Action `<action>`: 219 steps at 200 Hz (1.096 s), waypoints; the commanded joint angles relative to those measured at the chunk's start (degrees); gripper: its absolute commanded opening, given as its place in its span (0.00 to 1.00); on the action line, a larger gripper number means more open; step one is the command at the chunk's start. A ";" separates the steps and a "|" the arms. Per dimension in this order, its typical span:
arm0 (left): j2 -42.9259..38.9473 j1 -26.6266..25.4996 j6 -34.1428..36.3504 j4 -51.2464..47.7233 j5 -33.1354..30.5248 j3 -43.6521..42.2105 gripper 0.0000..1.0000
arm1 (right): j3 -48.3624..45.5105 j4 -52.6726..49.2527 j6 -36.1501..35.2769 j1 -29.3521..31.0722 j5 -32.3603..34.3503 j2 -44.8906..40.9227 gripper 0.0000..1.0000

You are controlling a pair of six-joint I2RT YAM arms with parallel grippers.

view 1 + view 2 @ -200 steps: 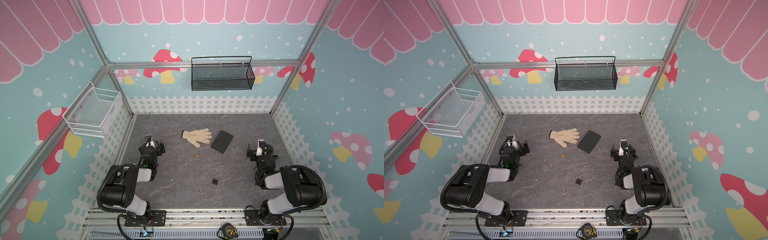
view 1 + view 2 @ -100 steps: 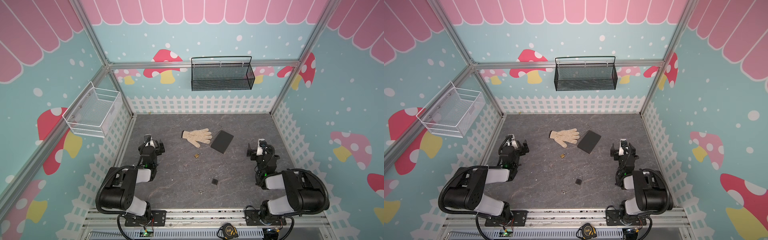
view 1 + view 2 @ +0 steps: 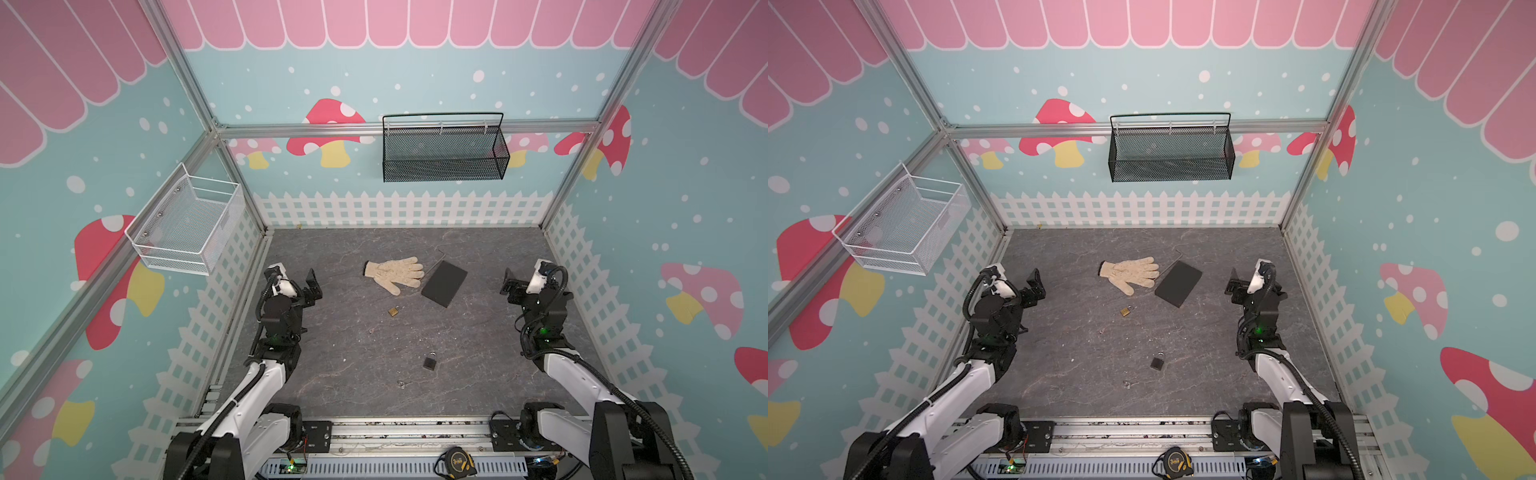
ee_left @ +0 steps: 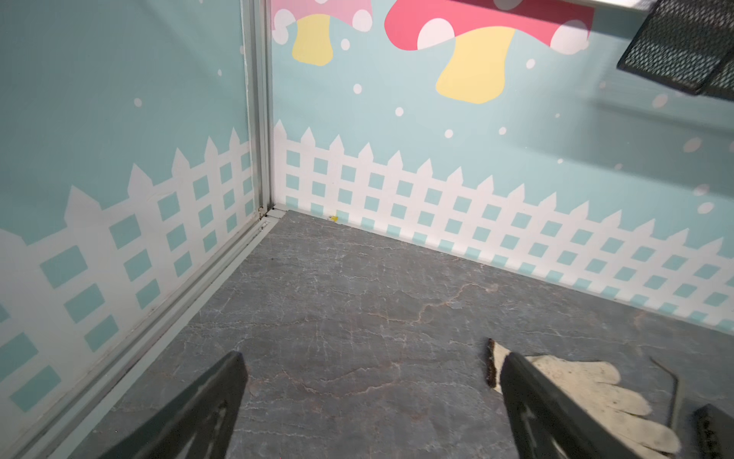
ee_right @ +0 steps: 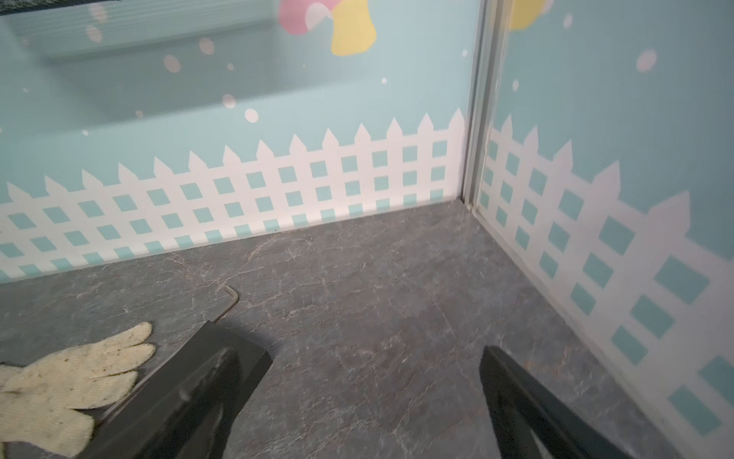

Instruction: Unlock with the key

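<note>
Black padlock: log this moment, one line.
black padlock: lying untouched | key: loose, apart from it | left pincer: open, empty | right pincer: open, empty

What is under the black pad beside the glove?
A thin bent rod meets the black pad at its far corner; whether it continues underneath is hidden. Anything else beneath is covered.

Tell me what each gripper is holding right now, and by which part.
Nothing is held. The left gripper and right gripper both stand open and empty; the black padlock and brass padlock lie loose, well away from both.
</note>
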 commanded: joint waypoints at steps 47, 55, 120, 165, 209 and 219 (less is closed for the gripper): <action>-8.64 0.80 -22.27 -14.55 -0.92 -0.72 1.00 | -3.51 -6.77 17.45 -0.32 -11.22 -2.39 0.97; -9.33 0.80 -23.17 -16.48 -1.37 -0.58 1.00 | -3.29 -7.13 17.93 -0.30 -13.35 -1.13 0.97; -13.64 0.72 -26.35 -27.87 6.42 0.61 1.00 | -0.08 -18.11 16.17 -0.13 -14.41 -0.52 0.97; -16.60 -2.85 -26.38 -34.37 15.45 1.33 1.00 | 3.06 -25.84 12.23 6.30 -20.21 -1.24 0.97; -20.05 -11.53 -27.68 -45.48 12.59 3.41 1.00 | 9.08 -36.68 9.23 18.05 -19.62 -0.65 0.97; -20.88 -13.63 -28.49 -46.30 12.38 3.20 1.00 | 10.10 -38.64 9.55 20.48 -19.89 -0.30 0.97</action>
